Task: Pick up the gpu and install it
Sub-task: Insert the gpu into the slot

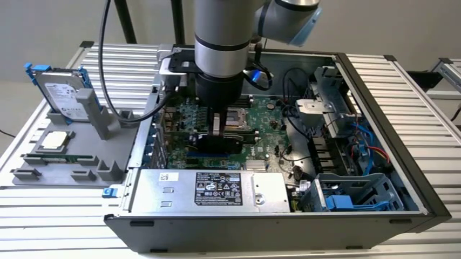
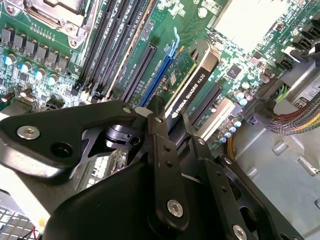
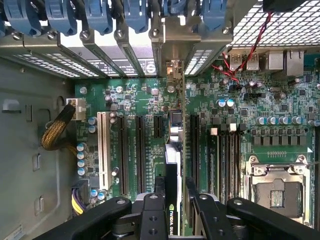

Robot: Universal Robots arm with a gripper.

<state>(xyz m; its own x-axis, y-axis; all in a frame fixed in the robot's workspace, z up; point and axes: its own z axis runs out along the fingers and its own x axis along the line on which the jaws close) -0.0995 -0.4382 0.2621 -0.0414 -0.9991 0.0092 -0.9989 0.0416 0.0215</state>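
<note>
Gripper (image 3: pixel 172 192) clamped on gpu (image 3: pixel 172 160)

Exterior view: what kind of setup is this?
Likely a lab bench for robotic PC assembly: an open computer case on a slatted aluminium table, a grey fixture holding spare parts, and the gripper holding the gpu over the motherboard.

One robot arm (image 1: pixel 219 48) reaches into one open computer case (image 1: pixel 403 162) holding one green motherboard (image 1: pixel 270 127). One gpu (image 2: pixel 192 92) stands on edge between the two fingers (image 2: pixel 160 145) of one pincer (image 2: pixel 172 131). On the worktop (image 1: pixel 432 97) there is one grey holder (image 1: pixel 54 162) — it carries one hard drive (image 1: pixel 61 94), one processor chip (image 1: pixel 54 141) and one memory stick (image 1: pixel 58 158). One power supply (image 1: pixel 209 189) lies in the case.
</note>
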